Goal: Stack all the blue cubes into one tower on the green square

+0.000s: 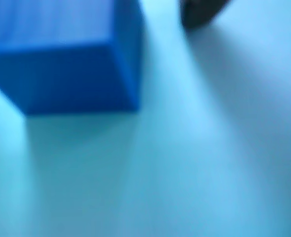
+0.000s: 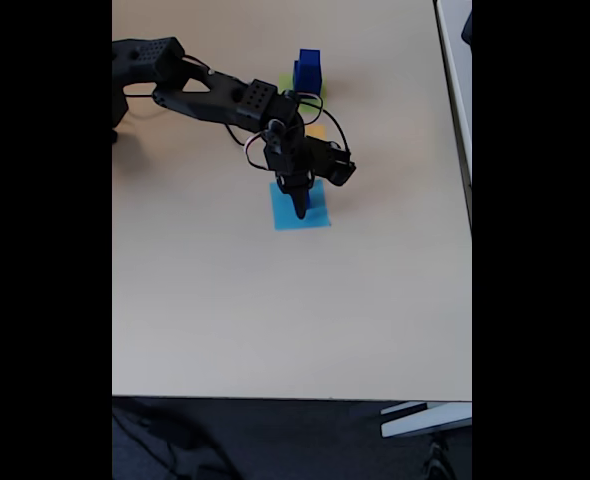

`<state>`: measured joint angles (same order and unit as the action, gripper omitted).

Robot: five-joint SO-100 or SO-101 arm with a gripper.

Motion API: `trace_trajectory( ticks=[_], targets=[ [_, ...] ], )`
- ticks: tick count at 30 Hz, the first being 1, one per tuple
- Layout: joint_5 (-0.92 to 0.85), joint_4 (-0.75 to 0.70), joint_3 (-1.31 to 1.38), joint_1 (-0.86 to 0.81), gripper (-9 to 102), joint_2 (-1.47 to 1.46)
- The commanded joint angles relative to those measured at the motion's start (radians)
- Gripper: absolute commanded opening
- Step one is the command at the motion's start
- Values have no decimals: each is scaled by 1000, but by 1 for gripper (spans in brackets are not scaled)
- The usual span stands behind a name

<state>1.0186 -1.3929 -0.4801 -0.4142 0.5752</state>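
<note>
Spanning the bench (image 2: 275,320), the arm (image 2: 215,95) lowers its pincer (image 2: 300,205), half open, any closing unreadable, at a blue cube (image 1: 61,74) on the light-blue square (image 2: 285,218), far from the tower (image 2: 308,72); a blurred approach could knock it aside.

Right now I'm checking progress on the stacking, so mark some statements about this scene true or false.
1. A blue cube sits on the light-blue square. True.
2. The gripper hangs over the green square. False: it is over the light-blue square.
3. Blue cubes already stand on the green square. True.
4. The arm reaches in from the right of the fixed view. False: from the upper left.
5. The table is dark grey. False: it is light beige.
</note>
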Motion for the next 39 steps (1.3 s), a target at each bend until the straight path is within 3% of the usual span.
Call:
trace_trajectory(
  ticks=[1,9,17,26,31,39],
  targets=[
    [-6,11,48,2,14,18],
    [-8,8,48,0,0,26],
    [-21,12,40,11,0,69],
    [14,6,8,57,0,341],
    [118,-11,-49,118,0,485],
    [423,23,-279,284,0,709]
  ],
)
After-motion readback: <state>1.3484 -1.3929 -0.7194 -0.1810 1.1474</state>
